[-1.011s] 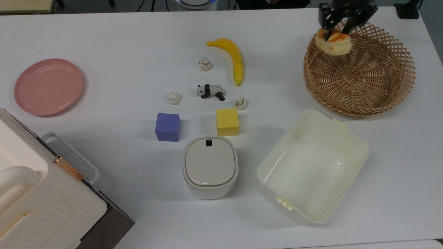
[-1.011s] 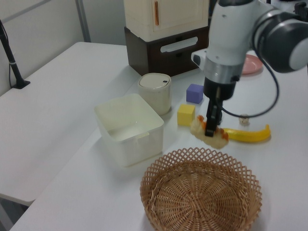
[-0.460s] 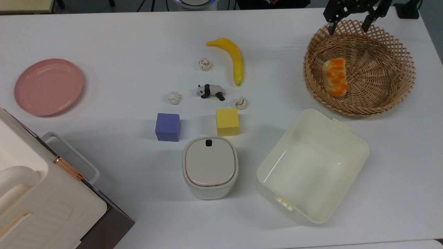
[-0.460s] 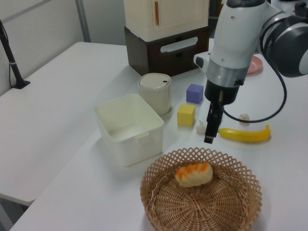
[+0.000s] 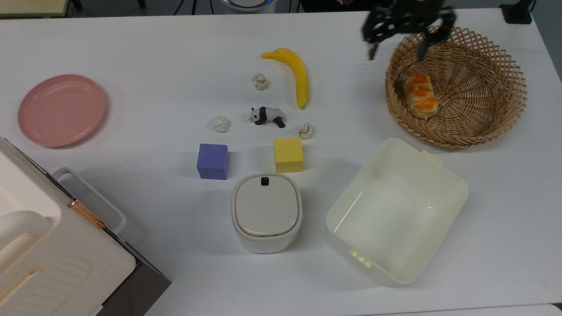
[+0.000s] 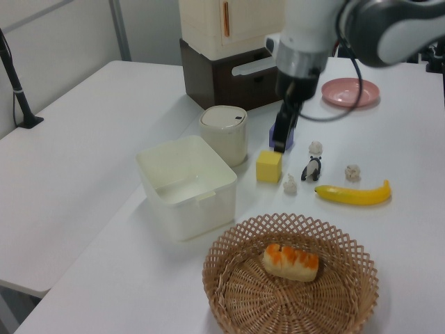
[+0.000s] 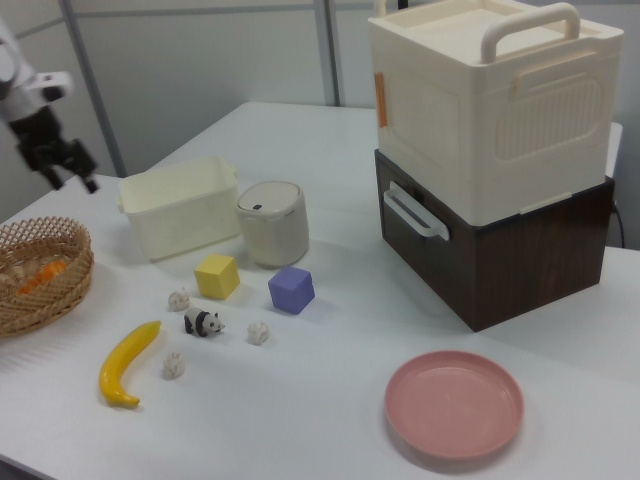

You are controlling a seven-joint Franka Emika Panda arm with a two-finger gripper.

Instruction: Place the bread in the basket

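The bread point(image 5: 420, 95) lies on its side inside the basket point(image 5: 491, 116), on the woven floor toward the top view's left wall; in the left view it rests near the basket centre, three orange bumps facing up. On this evidence the placement step appears complete. The gripper point(image 5: 397, 47) hangs above the surface at the basket's lattice rim on the top view's left, with its jaws spread apart and nothing between them. The main remaining risk is contact between the arm and the basket: a low sideways move across the rim could catch the open lattice and drag or tip the light basket, which could spill the bread. A second risk is a sweep toward the banana point(image 5: 295, 75), which lies on the surface near the gripper on the top view's left, or farther toward the panda figure point(image 5: 267, 116). The cream tub point(image 5: 452, 184) stands just beside the basket and could be nudged by a shifted basket.
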